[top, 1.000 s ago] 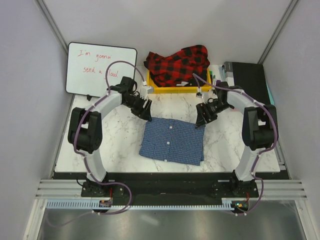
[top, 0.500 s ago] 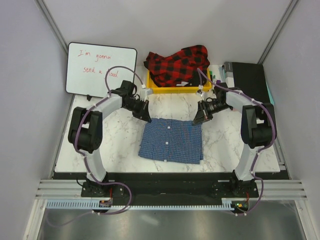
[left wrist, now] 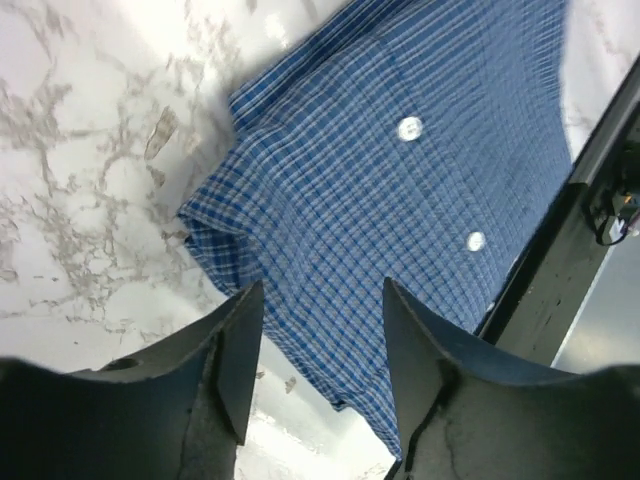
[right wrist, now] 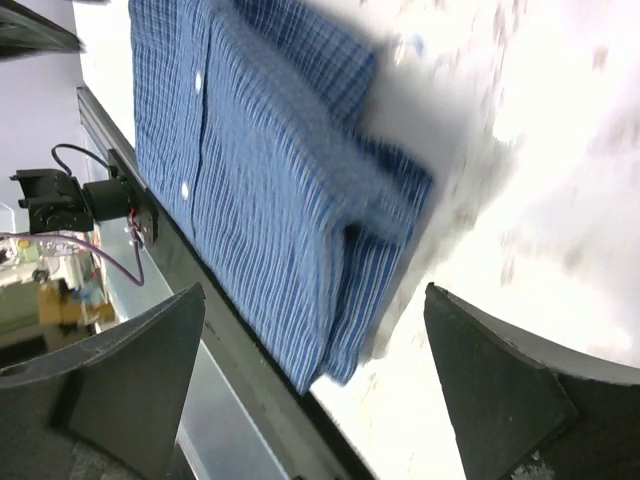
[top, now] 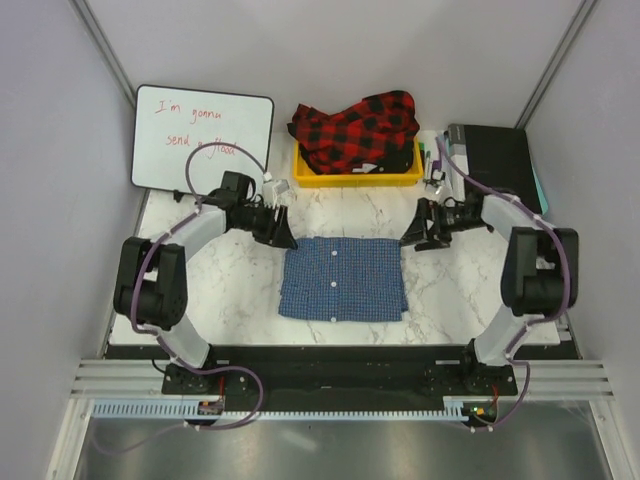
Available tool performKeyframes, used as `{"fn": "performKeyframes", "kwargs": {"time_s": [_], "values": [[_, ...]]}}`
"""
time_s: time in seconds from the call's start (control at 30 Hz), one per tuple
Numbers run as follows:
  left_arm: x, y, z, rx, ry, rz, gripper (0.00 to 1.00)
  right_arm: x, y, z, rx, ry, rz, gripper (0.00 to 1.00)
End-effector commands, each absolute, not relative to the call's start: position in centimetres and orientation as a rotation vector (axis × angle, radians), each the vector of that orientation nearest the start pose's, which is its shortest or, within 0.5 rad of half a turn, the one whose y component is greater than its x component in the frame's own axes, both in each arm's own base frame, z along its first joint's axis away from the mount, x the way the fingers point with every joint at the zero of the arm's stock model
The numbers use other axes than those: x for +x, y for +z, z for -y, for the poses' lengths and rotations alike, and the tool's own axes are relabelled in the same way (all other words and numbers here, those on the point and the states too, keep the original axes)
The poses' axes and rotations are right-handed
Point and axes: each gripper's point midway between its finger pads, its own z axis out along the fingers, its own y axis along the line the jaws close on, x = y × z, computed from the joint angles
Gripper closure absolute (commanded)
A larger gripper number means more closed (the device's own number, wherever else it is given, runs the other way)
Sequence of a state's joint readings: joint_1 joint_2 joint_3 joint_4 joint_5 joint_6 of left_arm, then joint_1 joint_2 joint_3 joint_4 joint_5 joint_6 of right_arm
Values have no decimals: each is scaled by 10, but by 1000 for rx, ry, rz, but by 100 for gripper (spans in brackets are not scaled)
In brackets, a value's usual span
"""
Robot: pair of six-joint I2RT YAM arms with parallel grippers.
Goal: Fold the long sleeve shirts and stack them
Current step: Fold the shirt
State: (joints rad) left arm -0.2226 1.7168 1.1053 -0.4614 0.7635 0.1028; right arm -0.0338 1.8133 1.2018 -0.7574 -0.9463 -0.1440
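Blue shirt btwn L end effector & R end effector, both spread, empty.

The checked shirt just below my left end effector is blue with a fine check of paler lines, and its buttons are white. My right end effector is dark grey-black like the left. The table under both is white marble with grey veins. Beyond both end effectors, the plaid shirt is red-and-black buffalo check, in a yellow bin. Out past my left end effector, a white whiteboard has red writing.
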Motion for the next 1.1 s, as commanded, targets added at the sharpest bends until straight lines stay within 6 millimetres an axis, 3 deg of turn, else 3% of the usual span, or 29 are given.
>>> {"fn": "performKeyframes", "kwargs": {"time_s": [0.0, 0.07, 0.1, 0.17, 0.23, 0.33, 0.4, 0.47, 0.5, 0.53, 0.57, 0.6, 0.63, 0.67, 0.7, 0.73, 0.9, 1.07], "values": [[327, 141, 200, 787, -1004, -2159, 39, 281, 108, -128, -111, 1239, -2539, 2], [327, 140, 197, 783, -973, -2163, 36, 282, 105, -124, -5, 1150, -2516, 2], [328, 143, 197, 776, -960, -2153, 34, 268, 89, -123, 67, 1145, -2549, 2], [324, 144, 197, 739, -947, -2157, 26, 270, 87, -122, 47, 1101, -2497, 2], [321, 148, 199, 743, -934, -2107, 26, 264, 76, -125, 52, 1081, -2508, 2], [315, 154, 212, 910, -899, -1964, 27, 253, 69, -138, 33, 1140, -2530, 2], [310, 162, 233, 1085, -915, -1839, 28, 247, 68, -148, -6, 1187, -2523, 2], [315, 152, 252, 1234, -938, -1753, 28, 244, 70, -152, -11, 1229, -2504, 2], [330, 172, 266, 1282, -922, -1680, 29, 246, 74, -154, -13, 1248, -2482, 2], [325, 170, 282, 1339, -941, -1681, 30, 245, 77, -157, -22, 1273, -2465, 2], [330, 155, 295, 1367, -973, -1705, 30, 245, 77, -158, -25, 1278, -2462, 2], [341, 167, 308, 1385, -935, -1666, 30, 245, 77, -158, -22, 1276, -2462, 2], [338, 164, 329, 1433, -926, -1628, 29, 245, 77, -159, -19, 1283, -2462, 2], [339, 148, 340, 1463, -923, -1640, 28, 245, 75, -159, -11, 1280, -2466, 2], [348, 150, 350, 1485, -877, -1613, 28, 247, 74, -158, -6, 1271, -2467, 2], [344, 147, 364, 1528, -870, -1580, 27, 246, 73, -159, 5, 1282, -2474, 2], [351, 129, 402, 1602, -902, -1521, 25, 244, 70, -158, 37, 1268, -2483, 2], [334, 116, 424, 1696, -939, -1449, 21, 244, 68, -153, 75, 1202, -2472, 2]]}}
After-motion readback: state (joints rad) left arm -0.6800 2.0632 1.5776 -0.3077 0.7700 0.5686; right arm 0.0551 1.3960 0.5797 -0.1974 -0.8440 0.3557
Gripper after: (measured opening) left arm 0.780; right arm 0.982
